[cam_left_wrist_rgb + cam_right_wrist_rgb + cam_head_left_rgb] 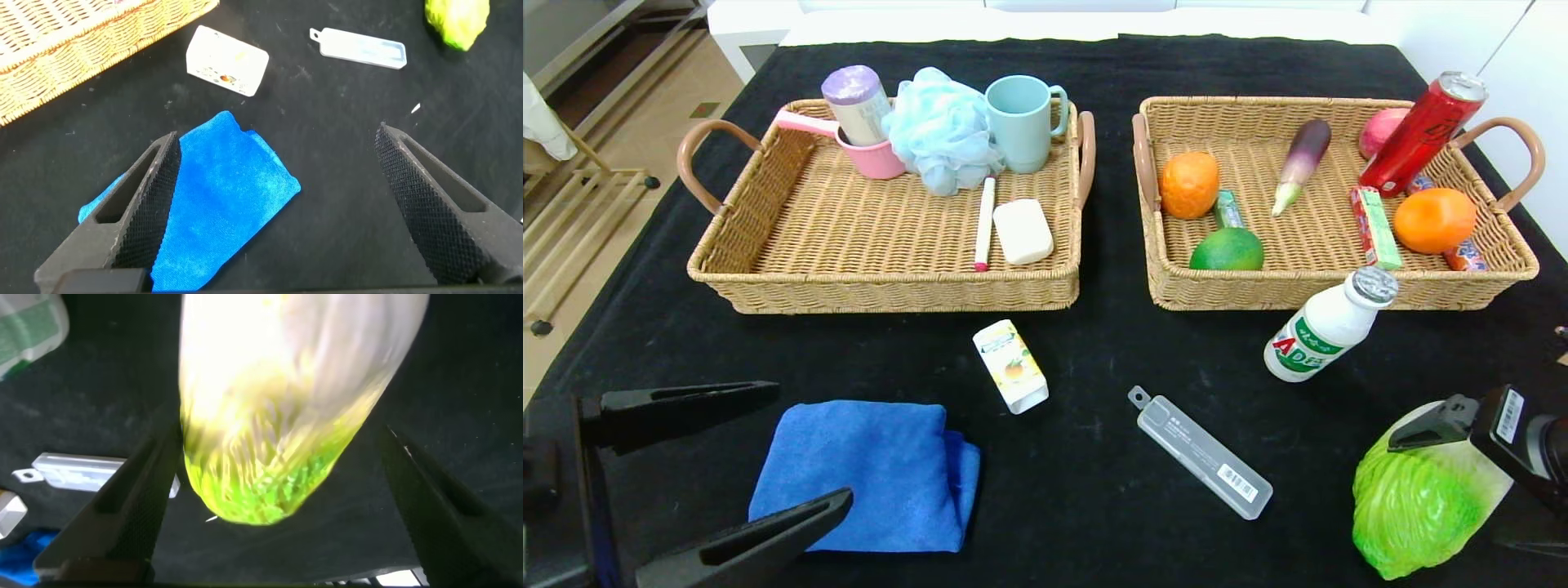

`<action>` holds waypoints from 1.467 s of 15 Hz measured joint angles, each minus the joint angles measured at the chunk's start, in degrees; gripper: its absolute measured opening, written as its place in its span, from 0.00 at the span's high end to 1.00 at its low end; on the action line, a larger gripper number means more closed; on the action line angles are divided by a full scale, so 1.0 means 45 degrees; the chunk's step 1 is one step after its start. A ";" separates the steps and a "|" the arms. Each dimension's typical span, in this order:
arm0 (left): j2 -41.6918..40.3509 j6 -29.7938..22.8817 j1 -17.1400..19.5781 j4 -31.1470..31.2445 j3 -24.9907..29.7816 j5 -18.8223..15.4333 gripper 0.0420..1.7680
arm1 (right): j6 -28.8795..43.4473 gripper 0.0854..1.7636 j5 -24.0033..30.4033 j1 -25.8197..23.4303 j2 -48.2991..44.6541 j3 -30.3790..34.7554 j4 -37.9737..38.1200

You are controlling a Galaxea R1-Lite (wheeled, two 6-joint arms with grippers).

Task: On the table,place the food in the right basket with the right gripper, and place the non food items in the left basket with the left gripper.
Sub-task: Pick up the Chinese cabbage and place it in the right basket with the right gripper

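The table [1094, 490] is draped in black cloth with faint pale scuffs, and the two wicker baskets sit side by side at its far half. The left basket [768, 253] holds cups, a pale blue puff, a soap bar and a pen-like stick; the right basket [1339, 286] holds oranges, a green fruit, an eggplant, a red can and small packets.

Taking the right basket as the landmark: the cabbage [1421, 498] lies well in front of its right end, near the table's front edge. It is big, bright green at the leafy end and white toward the stem. The right gripper [1462, 482] straddles it with its fingers spread on either side; one finger lies over the white top, the other is mostly hidden beneath, so contact cannot be judged. In the right wrist view the cabbage [278, 416] fills the gap between the fingers.

The blue towel [874, 474], folded, lies far to the front left of that basket, and the left gripper [760, 465] hovers at its left edge, fingers wide apart, holding nothing.

The white bottle [1327, 327] with green-red label leans just in front of the basket's front wall. The clear plastic case [1201, 453] lies further forward, slanted. The white-yellow carton [1010, 365] lies front left of the basket.
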 joint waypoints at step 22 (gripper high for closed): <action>-0.0125 0.0116 -0.0008 0.0049 0.0098 -0.0005 0.03 | -0.0089 0.18 0.0035 -0.0054 0.0414 0.0883 -0.0734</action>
